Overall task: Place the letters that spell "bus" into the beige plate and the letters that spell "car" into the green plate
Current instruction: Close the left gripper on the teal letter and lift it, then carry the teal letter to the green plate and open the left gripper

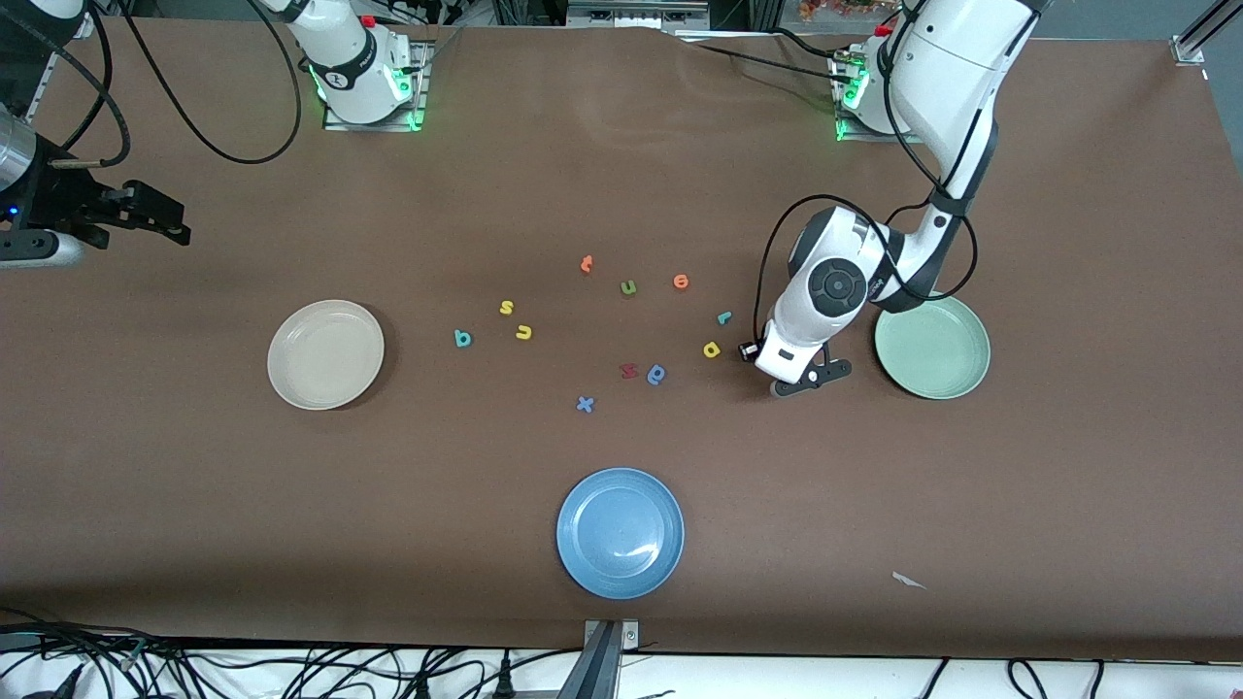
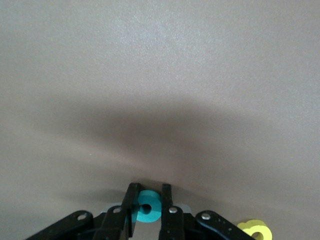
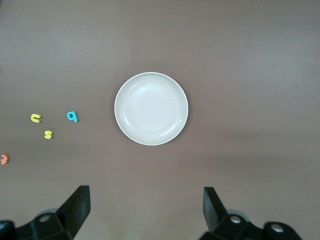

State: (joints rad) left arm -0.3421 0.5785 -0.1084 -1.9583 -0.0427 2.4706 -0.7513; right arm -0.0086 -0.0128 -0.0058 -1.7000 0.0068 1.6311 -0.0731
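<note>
My left gripper (image 1: 789, 386) is down at the table beside the green plate (image 1: 932, 348), toward the right arm's end from it. It is shut on the teal "c" (image 2: 149, 207); the arm hides that letter in the front view. The yellow "a" (image 1: 712, 349) (image 2: 256, 230) and teal "r" (image 1: 723, 317) lie close by. The teal "b" (image 1: 462, 338), yellow "u" (image 1: 523, 333) and yellow "s" (image 1: 506, 307) lie beside the beige plate (image 1: 325, 354) (image 3: 151, 108). My right gripper (image 1: 155, 218) (image 3: 145, 210) waits open and empty, high over the right arm's end of the table.
Other foam letters lie mid-table: an orange one (image 1: 586, 263), a green one (image 1: 628, 286), an orange one (image 1: 681, 282), a red one (image 1: 628, 370), a blue one (image 1: 656, 374) and a blue "x" (image 1: 585, 404). A blue plate (image 1: 620, 532) sits nearest the front camera.
</note>
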